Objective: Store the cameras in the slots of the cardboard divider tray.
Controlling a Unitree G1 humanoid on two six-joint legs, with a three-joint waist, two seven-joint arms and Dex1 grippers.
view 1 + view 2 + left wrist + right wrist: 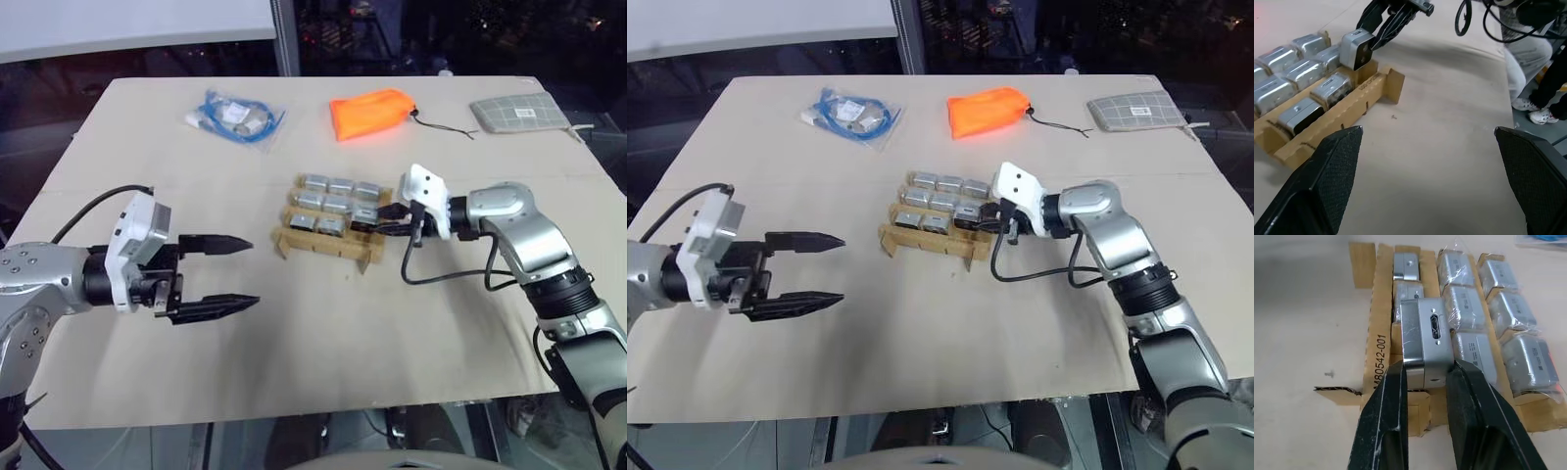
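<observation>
- Your right gripper (1425,377) is clamping one small silver-grey boxy camera (1422,338), hanging over the tan-brown cardboard divider tray (1382,333), at its near row's end slot.
- Keep it square to the slot walls while lowering; they look flimsy.
- Your left gripper (227,274) is waiting wide open, holding nothing.

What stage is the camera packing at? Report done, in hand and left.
Done: eight cameras already sit in the cardboard tray, filling all but one slot. In hand: the right gripper is shut on a ninth camera, held over the empty end slot of the row nearest the robot. Left: lower it in and let go. The left gripper waits open, off to the side.
</observation>
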